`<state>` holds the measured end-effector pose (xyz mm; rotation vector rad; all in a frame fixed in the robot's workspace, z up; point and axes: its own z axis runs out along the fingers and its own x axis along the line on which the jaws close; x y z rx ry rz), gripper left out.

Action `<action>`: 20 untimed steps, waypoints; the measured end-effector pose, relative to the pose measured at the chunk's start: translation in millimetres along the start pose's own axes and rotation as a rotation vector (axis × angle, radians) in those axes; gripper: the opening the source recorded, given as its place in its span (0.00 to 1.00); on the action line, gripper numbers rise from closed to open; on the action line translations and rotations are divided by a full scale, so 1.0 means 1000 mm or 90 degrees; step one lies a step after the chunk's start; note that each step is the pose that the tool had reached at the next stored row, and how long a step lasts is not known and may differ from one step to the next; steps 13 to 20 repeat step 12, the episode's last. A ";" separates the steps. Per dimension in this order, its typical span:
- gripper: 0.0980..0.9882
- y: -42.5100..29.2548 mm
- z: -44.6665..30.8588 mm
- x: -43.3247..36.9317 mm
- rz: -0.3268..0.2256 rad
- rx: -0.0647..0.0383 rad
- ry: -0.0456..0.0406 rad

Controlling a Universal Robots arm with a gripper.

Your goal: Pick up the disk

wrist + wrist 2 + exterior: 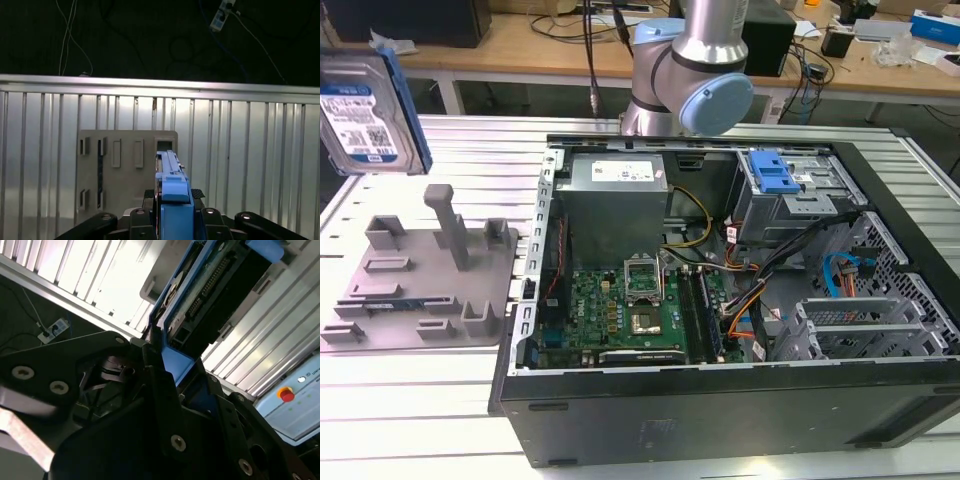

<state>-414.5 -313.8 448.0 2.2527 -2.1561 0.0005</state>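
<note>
The disk hangs in the air at the exterior view's far left, above the table, its blue-and-white label facing the camera and a blue rail along its edge. In the first wrist view I see the disk edge-on, with my gripper shut on its blue rail. In the second wrist view the disk shows its connector end, and the black fingers clamp the blue rail.
A grey plastic holder tray lies on the slatted metal table under the disk. An open computer case with a blue-fronted drive cage stands to the exterior view's right. The arm's base rises behind it.
</note>
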 end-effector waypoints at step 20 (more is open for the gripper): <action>0.30 0.0003 -0.0169 0.0003 0.000 0.000 -0.0002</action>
